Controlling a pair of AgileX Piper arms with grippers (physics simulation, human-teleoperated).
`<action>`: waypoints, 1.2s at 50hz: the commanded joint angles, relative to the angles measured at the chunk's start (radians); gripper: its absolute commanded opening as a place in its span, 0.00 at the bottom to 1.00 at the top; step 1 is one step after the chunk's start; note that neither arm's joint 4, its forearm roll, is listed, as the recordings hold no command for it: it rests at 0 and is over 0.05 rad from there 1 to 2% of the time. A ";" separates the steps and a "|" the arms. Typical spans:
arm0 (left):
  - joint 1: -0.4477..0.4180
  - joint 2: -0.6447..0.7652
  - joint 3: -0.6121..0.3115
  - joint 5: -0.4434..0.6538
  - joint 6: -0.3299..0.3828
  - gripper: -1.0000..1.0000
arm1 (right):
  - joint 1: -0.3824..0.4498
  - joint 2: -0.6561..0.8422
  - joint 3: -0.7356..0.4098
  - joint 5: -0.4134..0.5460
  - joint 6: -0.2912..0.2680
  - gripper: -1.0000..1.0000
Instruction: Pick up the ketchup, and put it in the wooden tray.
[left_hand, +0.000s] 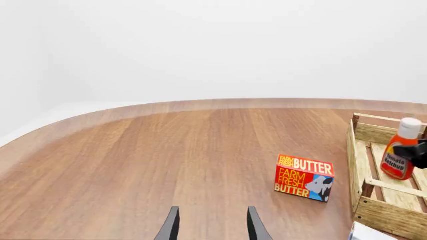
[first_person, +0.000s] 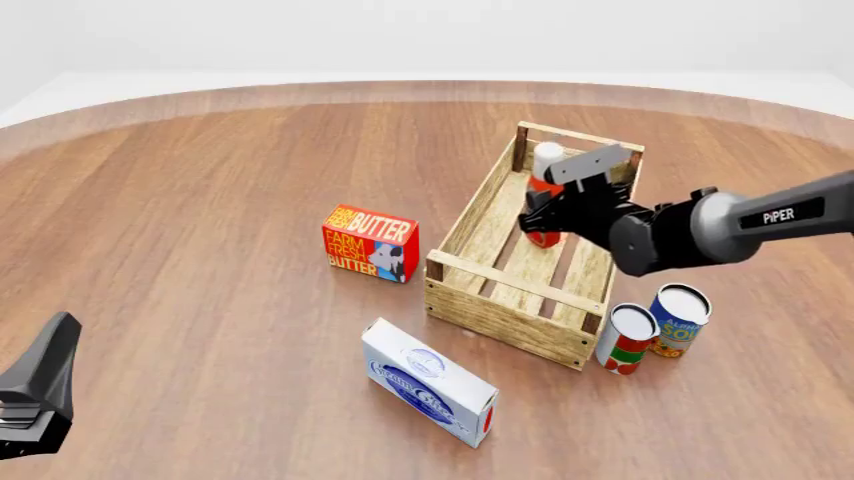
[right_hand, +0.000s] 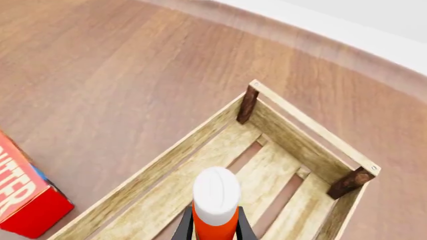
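White backdrop, rectangular wooden bench (first_person: 200, 200); clutter sits right of centre

- Your right gripper (first_person: 551, 210) is clamped on the ketchup (first_person: 542, 190), fingers pinching the red body just under the white cap; right wrist view confirms the squeeze
- Ketchup is upright and already inside the walls of the wooden tray (first_person: 534, 255), toward its far end. Left wrist view puts the bottle's base low against the slats, but you cannot tell whether it actually touches them
- Pick-up done, carry done. Left to do, by my reading: settle the bottle on the slats if it isn't there, let go, lift clear without tipping it
- Your left gripper (left_hand: 211, 225) is idle, fingers parted, holding nothing, low at the near left of the bench
- Butter box (first_person: 370, 244), white carton (first_person: 430, 383) and two cans (first_person: 651, 325) stand outside the tray, not involved
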 joint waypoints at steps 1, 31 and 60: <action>0.000 0.001 0.000 -0.001 0.000 1.00 | 0.006 0.036 -0.022 -0.014 0.021 0.00; 0.001 0.002 0.000 -0.003 0.000 1.00 | -0.013 0.019 0.022 -0.050 -0.008 1.00; 0.001 -0.002 0.000 0.002 0.000 1.00 | -0.010 -0.199 0.166 -0.070 -0.034 1.00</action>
